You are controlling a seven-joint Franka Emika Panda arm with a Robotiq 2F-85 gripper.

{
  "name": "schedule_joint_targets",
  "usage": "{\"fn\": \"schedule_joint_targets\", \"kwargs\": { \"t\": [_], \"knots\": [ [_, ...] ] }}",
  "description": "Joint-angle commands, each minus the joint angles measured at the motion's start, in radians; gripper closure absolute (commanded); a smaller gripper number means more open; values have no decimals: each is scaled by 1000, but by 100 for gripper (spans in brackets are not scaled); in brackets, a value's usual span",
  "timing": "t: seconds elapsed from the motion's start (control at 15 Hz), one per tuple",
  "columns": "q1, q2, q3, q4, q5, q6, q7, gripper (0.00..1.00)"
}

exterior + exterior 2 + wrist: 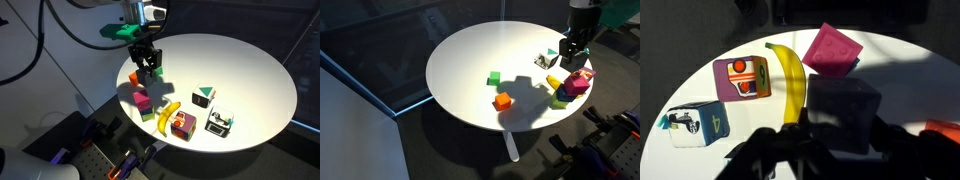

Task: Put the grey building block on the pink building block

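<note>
Closest to the wrist camera, the gripper (830, 150) comes in from the bottom edge, its dark fingers closed narrowly on the grey building block (845, 105). One finger is on each side face, so the underside of the cube is free to be set down flat. Just beside it the banana (790, 80) lies on the white table (910, 70). By the banana's far end sits the pink building block (832, 50), apart from the grey one and turned corner-on (it may also be tilted, I cannot tell). Both exterior views show the gripper raised over the table, I judge in order to lower the cube from above. Off to the side stand a pink-framed cube (740, 78), on whose side a "6" is readable, and a white-and-blue cube (698, 122), on which a "4" is readable.
</note>
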Motion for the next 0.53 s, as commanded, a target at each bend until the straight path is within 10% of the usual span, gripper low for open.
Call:
{"fn": "schedule_joint_targets", "kwargs": {
  "t": [0.0,0.47],
  "knots": [
    [-25,-72,17,-66,-4,-3,-23,70],
    [-33,-112,18,-115,8,4,-13,70]
  ]
}}
